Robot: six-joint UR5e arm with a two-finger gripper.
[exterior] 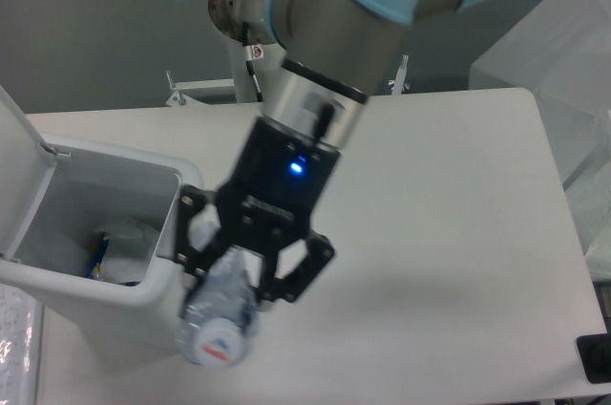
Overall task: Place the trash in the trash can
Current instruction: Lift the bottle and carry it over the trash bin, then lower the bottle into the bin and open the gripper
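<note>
Gripping the clear plastic bottle with a faint label [221, 314], our black two-finger gripper [243, 283] has its fingers clamped on either side of the bottle's body, so we read it as closed on the bottle and carrying it. Going from the left: the white boxy plastic trash can [115, 295] stands at the left edge of the white table [449, 233], its hinged white flip lid [17, 171] tipped up and back, leaving the mouth open. Inside, at the bottom, we can see a small crumpled whitish wrapper [129, 243] beside something blue and yellow that we cannot identify, so we judge that piece of trash already in. Just right of the can, the bottle hangs tilted, its cap end with a red-and-white mark pointing down toward us, seemingly outside the opening; whether it touches the can's outer right wall we cannot tell. Above it the grey and light-blue arm [334, 52] slants up to the right, a small blue light glowing on the wrist. We judge the bottle still needs to sit over the opening. The risks as we see them: letting go here would drop it on the table beside the can; moving sideways too low could knock the bottle or a finger against the rim, shoving the can or twisting the bottle out of the grasp.
</note>
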